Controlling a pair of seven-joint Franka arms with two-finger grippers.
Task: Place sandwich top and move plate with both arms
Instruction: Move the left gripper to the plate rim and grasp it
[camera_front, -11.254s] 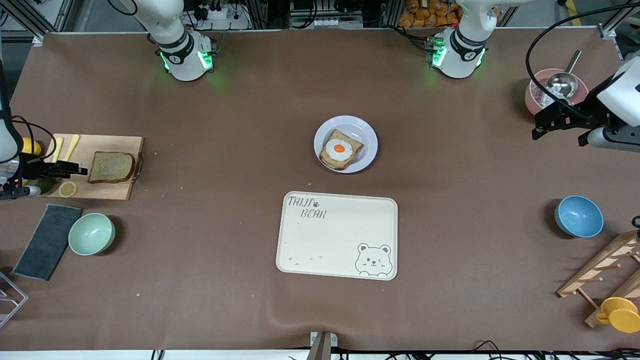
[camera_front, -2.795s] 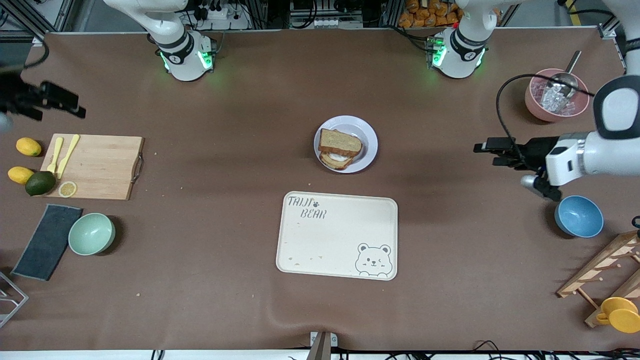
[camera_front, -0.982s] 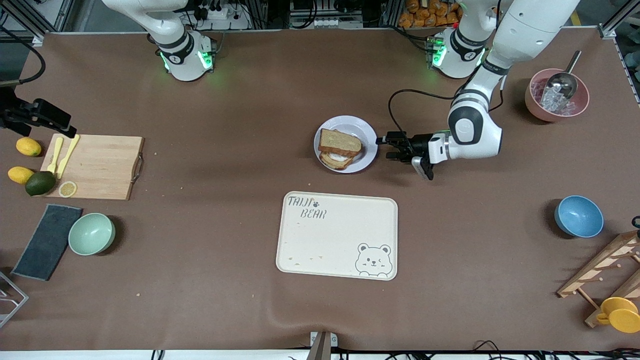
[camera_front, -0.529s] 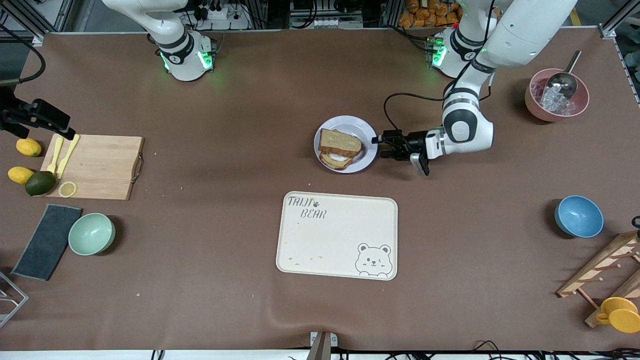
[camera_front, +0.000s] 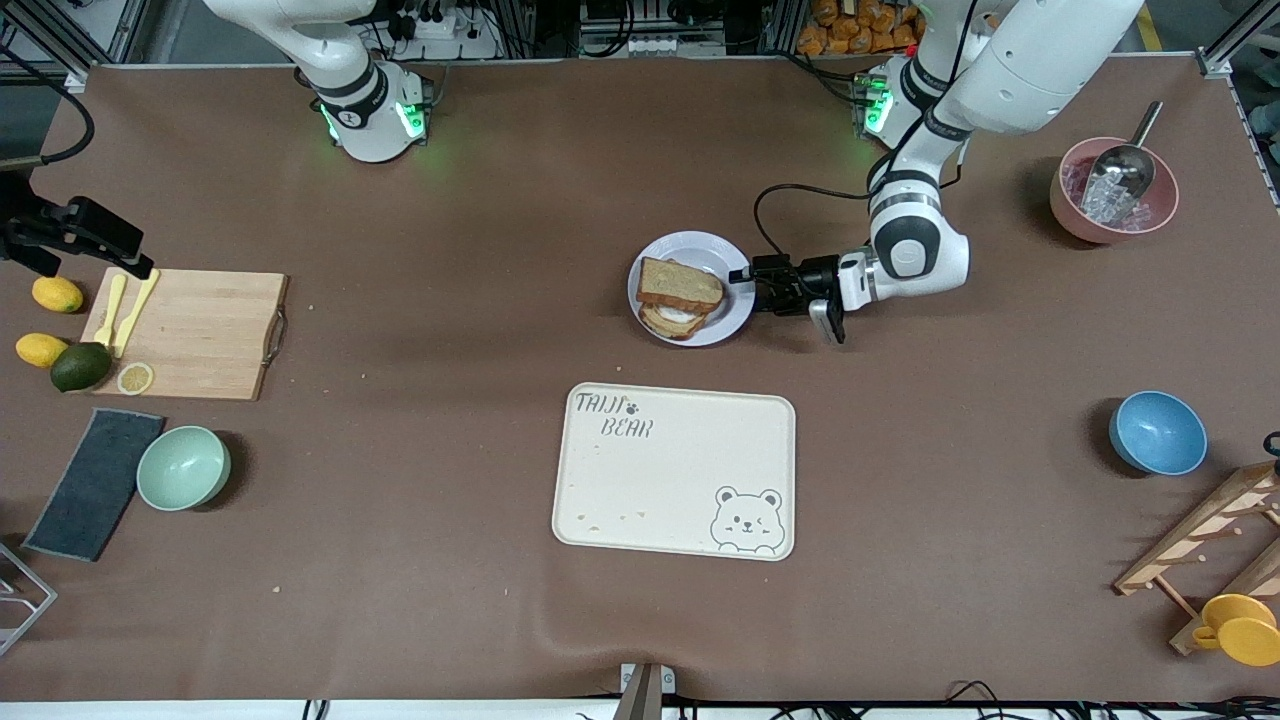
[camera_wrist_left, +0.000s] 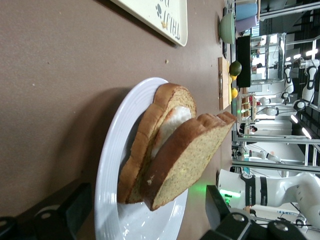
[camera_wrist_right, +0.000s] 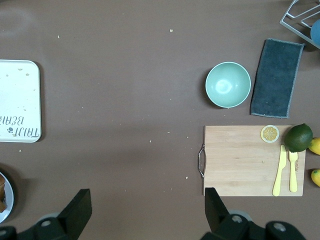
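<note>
The pale plate (camera_front: 735, 300) sits mid-table and also shows in the left wrist view (camera_wrist_left: 112, 170). On it the sandwich top (camera_front: 680, 282), a brown wholegrain slice, lies tilted on the egg and the lower slice (camera_front: 668, 320). In the left wrist view the sandwich top (camera_wrist_left: 187, 157) leans on the white egg (camera_wrist_left: 170, 122). My left gripper (camera_front: 745, 283) is open and low at the plate's rim on the side toward the left arm's end, with the rim between its fingers (camera_wrist_left: 77, 210). My right gripper (camera_front: 120, 245) is open and empty, up in the air over the cutting board's corner.
The cream bear tray (camera_front: 675, 470) lies nearer the front camera than the plate. A wooden cutting board (camera_front: 190, 335), a green bowl (camera_front: 183, 467) and a grey cloth (camera_front: 95, 483) sit at the right arm's end. A blue bowl (camera_front: 1157, 432) and a pink bowl (camera_front: 1113, 190) sit at the left arm's end.
My left gripper has come down and across to the plate's rim. The sandwich top has moved from the cutting board onto the plate; the plate has not moved. My right arm has moved up.
</note>
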